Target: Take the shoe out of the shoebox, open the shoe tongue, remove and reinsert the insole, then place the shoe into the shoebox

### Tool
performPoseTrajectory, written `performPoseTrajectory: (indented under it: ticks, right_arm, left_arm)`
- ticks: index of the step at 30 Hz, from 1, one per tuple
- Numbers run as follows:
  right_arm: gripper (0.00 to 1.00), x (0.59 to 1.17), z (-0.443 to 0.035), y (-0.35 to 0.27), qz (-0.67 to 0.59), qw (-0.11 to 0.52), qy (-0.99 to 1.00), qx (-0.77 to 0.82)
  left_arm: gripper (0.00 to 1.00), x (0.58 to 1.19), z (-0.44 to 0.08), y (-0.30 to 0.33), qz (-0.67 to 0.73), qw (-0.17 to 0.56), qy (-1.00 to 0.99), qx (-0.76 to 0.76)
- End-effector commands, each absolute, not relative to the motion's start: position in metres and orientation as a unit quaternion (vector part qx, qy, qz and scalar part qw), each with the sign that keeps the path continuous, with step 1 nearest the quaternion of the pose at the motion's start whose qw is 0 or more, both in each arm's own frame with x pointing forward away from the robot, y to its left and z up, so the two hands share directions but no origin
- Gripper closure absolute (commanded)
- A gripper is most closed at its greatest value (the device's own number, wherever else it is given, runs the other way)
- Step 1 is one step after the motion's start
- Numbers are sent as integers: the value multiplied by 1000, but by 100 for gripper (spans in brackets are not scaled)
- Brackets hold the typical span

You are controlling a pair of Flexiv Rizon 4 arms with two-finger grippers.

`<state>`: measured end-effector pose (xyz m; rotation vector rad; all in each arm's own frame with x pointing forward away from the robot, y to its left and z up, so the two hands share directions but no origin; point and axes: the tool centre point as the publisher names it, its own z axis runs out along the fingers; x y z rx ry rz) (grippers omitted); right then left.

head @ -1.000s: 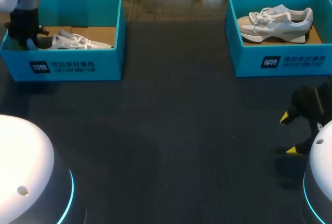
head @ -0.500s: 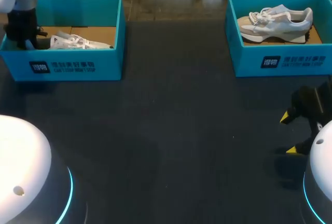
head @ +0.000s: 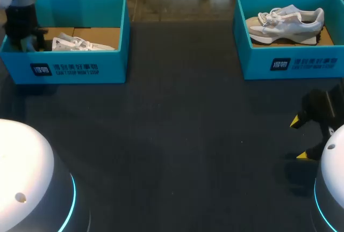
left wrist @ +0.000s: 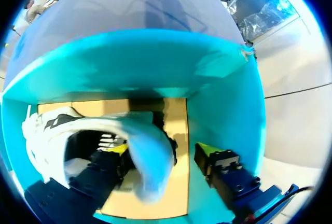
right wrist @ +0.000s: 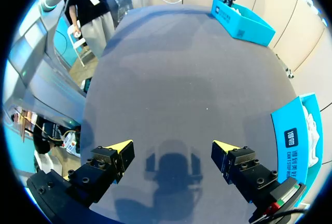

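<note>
Right wrist view, nearest the robot: the right hand [right wrist: 172,146] is held just above the desk [right wrist: 181,68], its fingers spread wide and nothing between them; only its own shadow is seen below. It is judged to be parked there, clear of the middle of the desk, so that room is left for a shoe to be set down and worked on. In the head view the same hand [head: 300,138] is found at the near right corner, well apart from both boxes.

Farther out, the dark desk [head: 177,135] lies between the robot and two boxes at its far edge. At the far right the right shoebox [head: 290,63] is seen, with a grey shoe [head: 285,25] standing on its sole inside it; nothing is touching it.

At the far left the left shoebox [head: 75,65] holds the white shoe [head: 80,43], and the left hand [head: 27,38] is lowered into the heel end of that box. In the left wrist view this hand [left wrist: 163,150] is seen spread apart: one fingertip is set inside the opening of the white shoe [left wrist: 140,136], the other outside the heel with a strip of cardboard floor showing between it and the shoe; the heel collar is thus straddled, no longer pinched. This placement is judged to be chosen so that the heel can be let go and the shoe left in the box.
</note>
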<state>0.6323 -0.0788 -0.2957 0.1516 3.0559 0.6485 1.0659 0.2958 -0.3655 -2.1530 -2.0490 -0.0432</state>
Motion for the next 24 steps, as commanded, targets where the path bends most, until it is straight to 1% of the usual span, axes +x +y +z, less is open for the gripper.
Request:
performPoseTrajectory:
  ticks: [1, 4, 5, 6, 8, 15, 24]
  right_arm:
    - [0, 631, -296, -79, 207, 8, 977, 49]
    - [0, 631, -296, -79, 207, 8, 977, 49]
    - [0, 631, -296, -79, 207, 8, 977, 49]
    - [0, 631, -296, -79, 207, 8, 977, 49]
    - [0, 631, -296, -79, 207, 8, 977, 49]
    - [0, 631, -296, -79, 207, 8, 977, 49]
    - [0, 631, -296, -79, 207, 8, 977, 49]
  left_arm:
    - [15, 1062, -348, 294, -9, 75, -689, -721]
    - [14, 1062, -337, 293, -6, 65, -692, -719]
    - [12, 1061, -333, 293, -3, 63, -693, -718]
    - [9, 1060, -329, 292, -3, 60, -693, -719]
    - [0, 1058, -320, 292, -2, 55, -694, -718]
    - [0, 1043, -282, 290, -4, 46, -703, -710]
    - [0, 1005, -240, 292, -5, 45, -710, -702]
